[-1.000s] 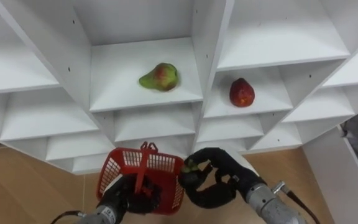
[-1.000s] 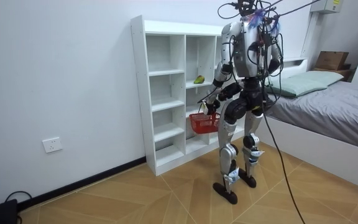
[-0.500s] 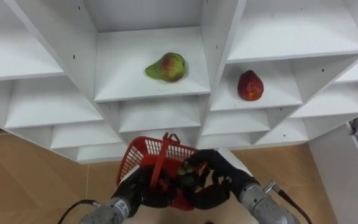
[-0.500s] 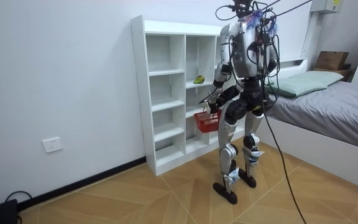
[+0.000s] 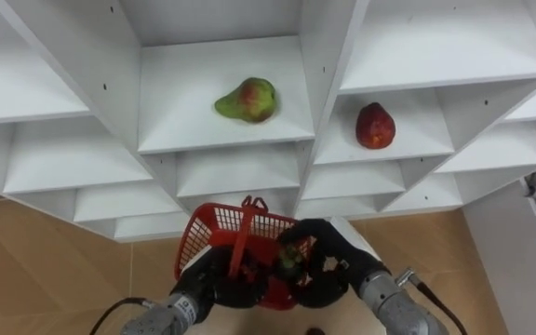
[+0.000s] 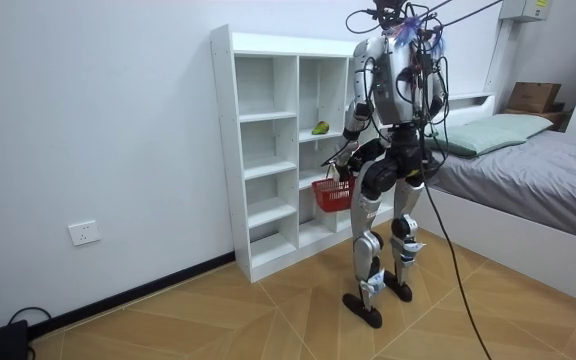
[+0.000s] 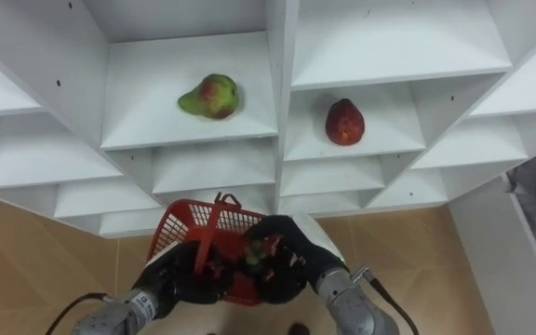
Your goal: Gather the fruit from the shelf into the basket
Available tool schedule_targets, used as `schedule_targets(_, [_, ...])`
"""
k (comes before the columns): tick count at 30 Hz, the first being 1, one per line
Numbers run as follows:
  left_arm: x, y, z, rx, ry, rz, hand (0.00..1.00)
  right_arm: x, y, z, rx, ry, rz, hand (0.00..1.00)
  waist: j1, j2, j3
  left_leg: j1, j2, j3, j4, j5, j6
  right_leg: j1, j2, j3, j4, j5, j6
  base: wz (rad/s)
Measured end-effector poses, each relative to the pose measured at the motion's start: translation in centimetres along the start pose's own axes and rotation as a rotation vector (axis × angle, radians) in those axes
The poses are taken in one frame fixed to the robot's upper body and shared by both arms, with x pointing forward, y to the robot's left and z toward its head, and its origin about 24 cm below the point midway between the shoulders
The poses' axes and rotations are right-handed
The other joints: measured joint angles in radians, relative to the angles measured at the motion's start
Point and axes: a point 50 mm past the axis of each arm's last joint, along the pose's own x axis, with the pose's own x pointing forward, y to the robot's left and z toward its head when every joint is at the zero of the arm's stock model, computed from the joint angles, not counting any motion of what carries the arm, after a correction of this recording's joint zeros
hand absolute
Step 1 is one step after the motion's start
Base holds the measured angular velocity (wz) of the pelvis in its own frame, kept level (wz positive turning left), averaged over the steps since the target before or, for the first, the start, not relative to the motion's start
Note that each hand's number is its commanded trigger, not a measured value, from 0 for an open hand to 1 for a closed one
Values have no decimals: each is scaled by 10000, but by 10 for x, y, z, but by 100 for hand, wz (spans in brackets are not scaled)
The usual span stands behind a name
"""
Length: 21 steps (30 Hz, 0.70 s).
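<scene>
Lower centre | your left robot hand (image 5: 214, 283) grips red basket (image 5: 214, 233) | right robot hand (image 5: 329, 270) clasps fruit (image 5: 289, 258) over it

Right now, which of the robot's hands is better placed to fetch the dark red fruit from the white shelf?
Probably right. Its left hand grips the red plastic basket; the right hand, once it drops its small greenish fruit, is on the dark red fruit's side.

Right hand (image 5: 331, 275) clutching fruit (image 5: 291, 260) at basket (image 5: 214, 233).
</scene>
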Motion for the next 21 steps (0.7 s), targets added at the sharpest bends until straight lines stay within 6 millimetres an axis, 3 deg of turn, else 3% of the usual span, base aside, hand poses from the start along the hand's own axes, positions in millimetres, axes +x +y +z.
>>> schedule_targets(9, [3,-8,2,166,-19,-716,100,0,7,0,-117,13,334,0,171,137,4,-51,1,-1,4,0,0,-36,-5,-26,-8,2,0,0])
schedule_targets(21, [3,-10,2,209,35,-925,100,-1,10,-5,-118,233,458,0,198,157,-9,-119,2,-16,4,0,0,-97,-3,-32,6,6,-5,0])
